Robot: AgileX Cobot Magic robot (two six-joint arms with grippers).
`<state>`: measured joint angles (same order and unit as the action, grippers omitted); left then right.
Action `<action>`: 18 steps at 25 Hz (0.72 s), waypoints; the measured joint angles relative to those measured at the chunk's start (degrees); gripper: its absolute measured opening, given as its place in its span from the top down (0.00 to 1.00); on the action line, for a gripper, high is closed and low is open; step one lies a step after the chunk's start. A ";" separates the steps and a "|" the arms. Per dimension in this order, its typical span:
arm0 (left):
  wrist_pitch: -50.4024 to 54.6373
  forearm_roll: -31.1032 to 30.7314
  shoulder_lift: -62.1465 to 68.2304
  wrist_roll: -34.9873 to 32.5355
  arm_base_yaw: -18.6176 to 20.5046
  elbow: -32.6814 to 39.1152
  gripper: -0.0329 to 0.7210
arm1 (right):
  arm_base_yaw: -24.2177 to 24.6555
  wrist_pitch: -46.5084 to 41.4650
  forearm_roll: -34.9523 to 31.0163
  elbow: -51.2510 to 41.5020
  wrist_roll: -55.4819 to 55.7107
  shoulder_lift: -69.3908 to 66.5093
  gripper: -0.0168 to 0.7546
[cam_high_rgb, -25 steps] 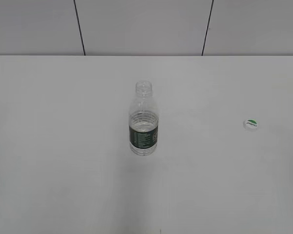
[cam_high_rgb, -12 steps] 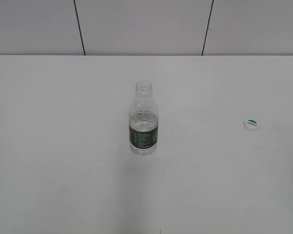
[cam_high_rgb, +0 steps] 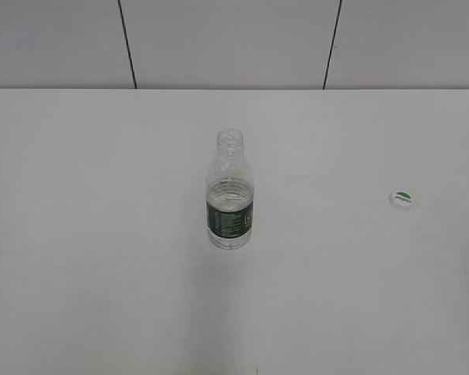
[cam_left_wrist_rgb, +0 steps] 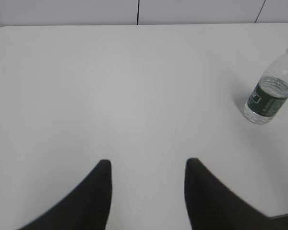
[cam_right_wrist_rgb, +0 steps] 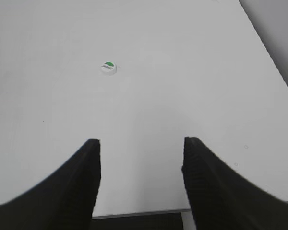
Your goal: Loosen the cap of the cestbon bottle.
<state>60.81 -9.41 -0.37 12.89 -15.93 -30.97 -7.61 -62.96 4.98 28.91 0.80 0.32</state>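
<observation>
The cestbon bottle (cam_high_rgb: 230, 195) stands upright in the middle of the white table with its neck bare. It also shows at the far right of the left wrist view (cam_left_wrist_rgb: 271, 91). The cap (cam_high_rgb: 402, 198) lies on the table to the right, apart from the bottle, green mark up; it also shows in the right wrist view (cam_right_wrist_rgb: 108, 68). My left gripper (cam_left_wrist_rgb: 148, 165) is open and empty, near the table's front, left of the bottle. My right gripper (cam_right_wrist_rgb: 141, 143) is open and empty over the table's front edge, short of the cap. Neither gripper shows in the exterior view.
The white table (cam_high_rgb: 102, 234) runs back to a grey panelled wall (cam_high_rgb: 219, 39). The table's front edge (cam_right_wrist_rgb: 139, 213) shows under my right gripper, and its right edge (cam_right_wrist_rgb: 273, 62) runs along the right of that view.
</observation>
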 joint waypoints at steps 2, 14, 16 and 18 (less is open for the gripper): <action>-0.03 0.00 0.00 0.00 0.00 0.00 0.55 | 0.00 0.06 0.00 0.00 0.00 0.00 0.43; -0.09 2.18 0.00 -0.07 4.70 0.00 0.55 | 0.00 0.08 0.00 -0.06 0.00 0.00 0.43; -0.14 2.72 0.00 -0.07 7.16 0.00 0.55 | 0.00 0.13 0.00 -0.06 0.00 0.00 0.43; -0.14 2.80 0.00 -0.07 9.31 0.00 0.55 | 0.00 0.13 0.00 -0.06 0.00 0.00 0.43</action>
<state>60.68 -6.60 -0.37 12.82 -6.62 -30.97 -7.61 -62.83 4.98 28.85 0.80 0.32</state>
